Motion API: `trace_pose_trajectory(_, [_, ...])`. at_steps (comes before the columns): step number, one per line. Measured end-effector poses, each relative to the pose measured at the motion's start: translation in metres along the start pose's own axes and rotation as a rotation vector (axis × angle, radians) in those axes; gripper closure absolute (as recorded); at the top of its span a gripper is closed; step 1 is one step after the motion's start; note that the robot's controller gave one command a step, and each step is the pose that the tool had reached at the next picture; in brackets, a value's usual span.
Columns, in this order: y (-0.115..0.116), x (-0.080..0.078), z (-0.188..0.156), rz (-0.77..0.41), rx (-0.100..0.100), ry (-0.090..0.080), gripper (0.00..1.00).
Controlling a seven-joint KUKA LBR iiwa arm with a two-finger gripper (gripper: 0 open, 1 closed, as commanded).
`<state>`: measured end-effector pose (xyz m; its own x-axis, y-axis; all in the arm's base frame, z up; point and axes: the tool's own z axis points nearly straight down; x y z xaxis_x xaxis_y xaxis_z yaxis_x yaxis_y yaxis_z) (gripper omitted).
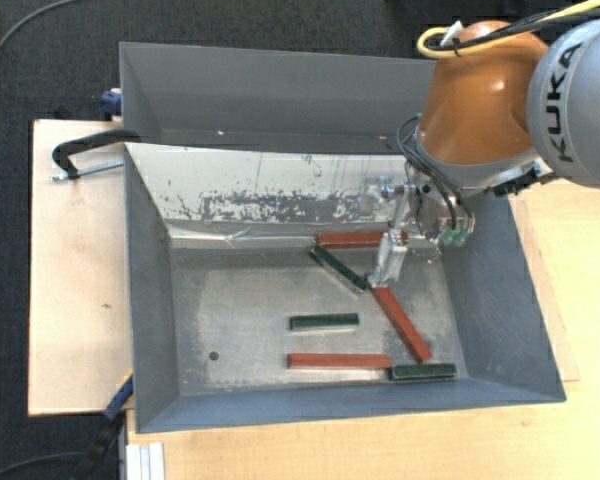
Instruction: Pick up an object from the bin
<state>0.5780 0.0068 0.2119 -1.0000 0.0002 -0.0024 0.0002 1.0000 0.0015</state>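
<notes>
A grey metal bin (146,298) is seen from above, with a robot arm entering from the upper right of the frame under a rounded orange cover (478,98). The gripper (387,266) hangs low in the right half of the bin, near the back wall. Whether it is set wide or narrow cannot be told from this angle, and nothing can be seen held in it.

Six slim sticks lie on the floor. Nearest the gripper are three:
- A dark green stick (337,268) slants from upper left to lower right, its lower end just left of and below the gripper tip.
- A red stick (401,324) begins just below the tip and runs away down to the right.
- Another red stick (350,238) lies level along the back wall, just left of the gripper.

The tip therefore sits where the slanted green and red sticks nearly meet end to end, so it is probably over their ends, not over the middle of either.

Well apart, toward the lower centre of the frame, lie a level green stick (323,321), a level red stick (338,361) and a short green stick (422,372).
</notes>
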Motion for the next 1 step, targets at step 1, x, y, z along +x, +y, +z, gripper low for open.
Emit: trace_pose_trajectory(1, [0.0097, 0.0600, 0.1221, 0.209, 0.000, 0.010, 0.00])
